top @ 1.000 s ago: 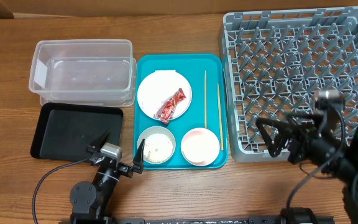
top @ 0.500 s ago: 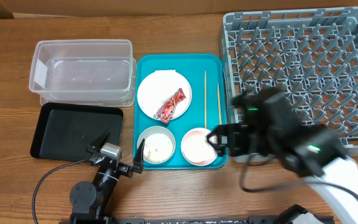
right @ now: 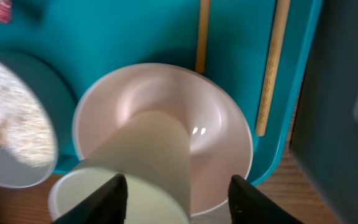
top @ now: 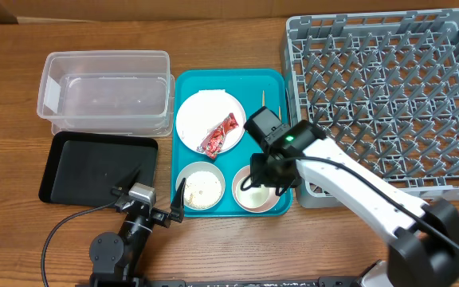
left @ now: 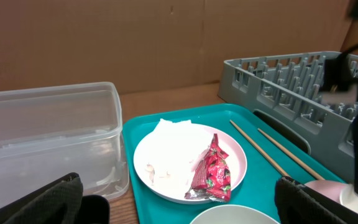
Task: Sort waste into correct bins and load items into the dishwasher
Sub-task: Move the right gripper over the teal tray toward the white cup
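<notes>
Hovering right gripper (right: pixel 178 190): fingers half open, one either side of the white cup (right: pixel 148 155); no firm grip can be seen.
White cup: lying tilted inside the pink bowl (right: pixel 213 115), at the teal tray's (top: pixel 186 84) right corner nearest the counter's near edge.
Chopsticks (top: pixel 272 131): side by side on the tray, beyond the bowl.
Left gripper (top: pixel 154 194): near edge, left of centre, wide open, empty.
Red wrapper (top: pixel 218 133), napkin (left: pixel 173 132): on the plate (top: pixel 190 119), mid-tray.
Dish rack (top: pixel 389 96): far right corner.
</notes>
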